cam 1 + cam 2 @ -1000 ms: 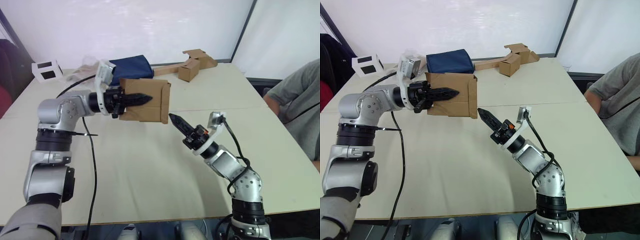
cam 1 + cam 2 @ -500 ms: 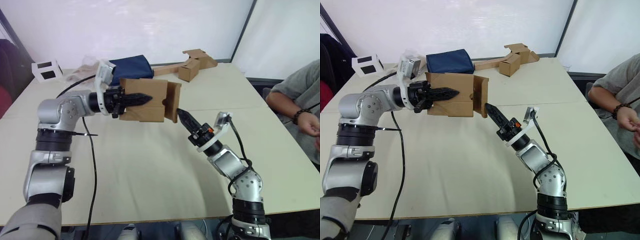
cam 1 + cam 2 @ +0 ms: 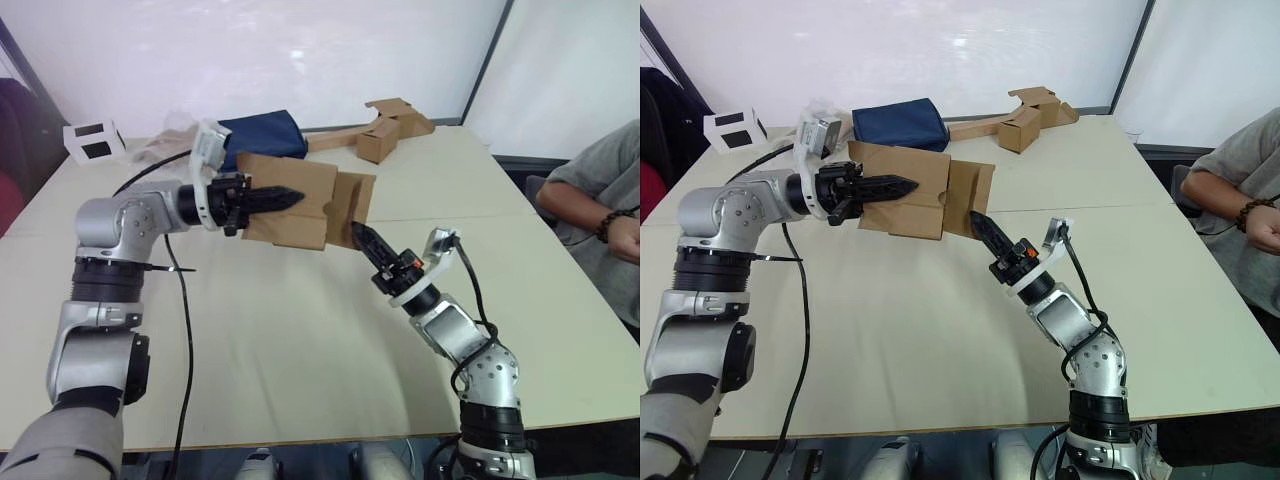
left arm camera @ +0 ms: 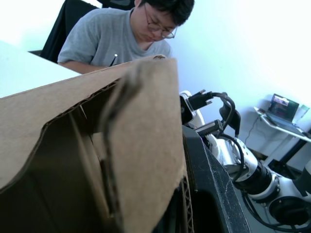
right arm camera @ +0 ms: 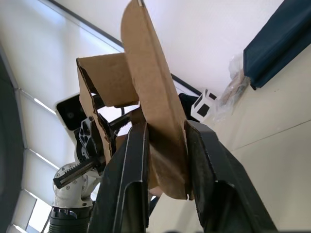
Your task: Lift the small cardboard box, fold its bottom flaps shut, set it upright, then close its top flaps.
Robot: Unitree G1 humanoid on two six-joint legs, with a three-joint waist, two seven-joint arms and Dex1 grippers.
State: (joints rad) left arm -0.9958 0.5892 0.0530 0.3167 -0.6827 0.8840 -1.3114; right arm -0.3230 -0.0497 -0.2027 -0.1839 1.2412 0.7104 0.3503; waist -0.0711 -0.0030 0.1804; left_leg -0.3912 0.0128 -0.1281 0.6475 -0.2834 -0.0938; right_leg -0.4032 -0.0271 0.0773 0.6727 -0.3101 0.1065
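Small cardboard box (image 3: 290, 200) held above desk (image 3: 300, 330), near centre. Left claw (image 3: 285, 197) pinches box wall, steadying it. Right claw (image 3: 362, 236), at box's 4 o'clock, straddles bottom flap (image 3: 352, 203), likely to fold it shut.

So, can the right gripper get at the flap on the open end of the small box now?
Probably yes. The right gripper already has that flap between its two fingers, and the left gripper holds the small cardboard box off the table.
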